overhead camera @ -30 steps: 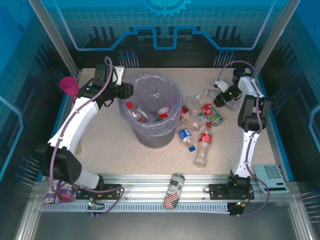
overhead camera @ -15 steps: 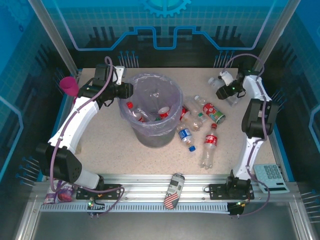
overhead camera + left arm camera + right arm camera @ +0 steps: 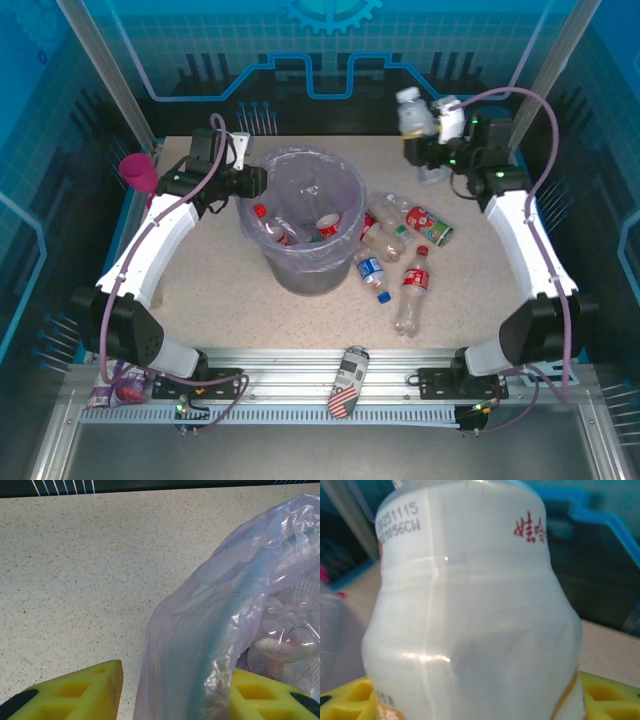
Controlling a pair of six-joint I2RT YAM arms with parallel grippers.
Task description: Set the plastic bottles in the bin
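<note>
Lifted higher, white bottle (image 3: 409, 110) hangs over speckled table (image 3: 230, 300), blue walls (image 3: 150, 40) behind.

Top view: evenly lit, soft shadows, cool blue cast toward the edges. Right wrist view: white bottle (image 3: 470, 630) very close, slightly soft, vertical glare streak down its side; background blurred, probably dimmer.
</note>
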